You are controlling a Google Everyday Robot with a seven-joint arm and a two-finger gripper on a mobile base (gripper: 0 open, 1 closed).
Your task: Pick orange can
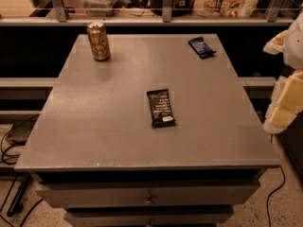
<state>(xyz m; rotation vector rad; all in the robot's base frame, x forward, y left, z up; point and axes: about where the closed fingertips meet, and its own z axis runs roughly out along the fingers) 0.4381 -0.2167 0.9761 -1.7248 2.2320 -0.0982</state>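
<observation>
The orange can [98, 41] stands upright near the far left corner of the grey table [109, 122]. It has an orange-gold body with pale markings and a silvery top rim. My gripper [285, 105] shows as pale white and cream parts at the right edge of the view, beyond the table's right side. It is far from the can and holds nothing that I can see.
A black snack-bar wrapper [160, 108] lies flat at the table's middle. A dark blue wrapper [202, 47] lies near the far right corner. A railing with shelves of goods [227, 1] runs behind the table. Cables [9, 150] lie on the floor at left.
</observation>
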